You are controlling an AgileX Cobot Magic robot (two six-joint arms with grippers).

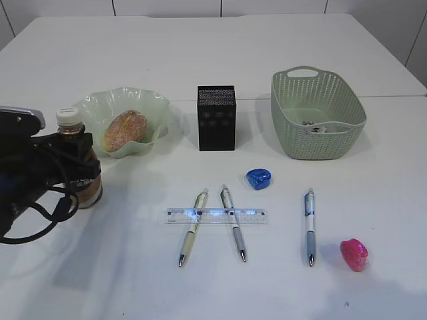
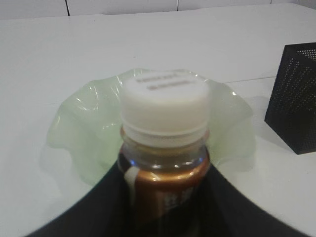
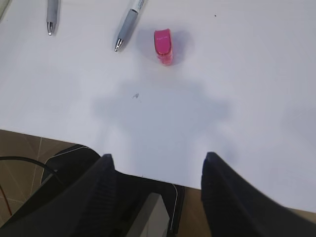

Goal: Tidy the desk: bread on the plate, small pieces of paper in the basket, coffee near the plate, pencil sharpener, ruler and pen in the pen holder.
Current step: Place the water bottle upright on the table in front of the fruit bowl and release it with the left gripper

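Note:
My left gripper [image 1: 81, 167] is shut on the brown coffee bottle [image 1: 79, 157], which stands upright with its white cap up, just left of the pale green plate [image 1: 157, 104]. In the left wrist view the black fingers [image 2: 98, 197] clasp the coffee [image 2: 165, 170] in front of the plate [image 2: 84, 123]. The bread [image 1: 125, 130] lies in the plate. The black pen holder [image 1: 216, 117] stands mid-desk. The ruler [image 1: 217, 216] lies across two pens [image 1: 192, 227] [image 1: 233, 230]; a third pen [image 1: 309, 225] lies to the right. My right gripper [image 3: 159, 157] hangs open over the desk's near edge, holding nothing.
A blue pencil sharpener [image 1: 258, 177] lies in front of the pen holder, a pink one [image 1: 353, 255] [image 3: 164, 45] at the front right. The green basket [image 1: 317, 87] at the back right holds small pieces of paper [image 1: 313, 125].

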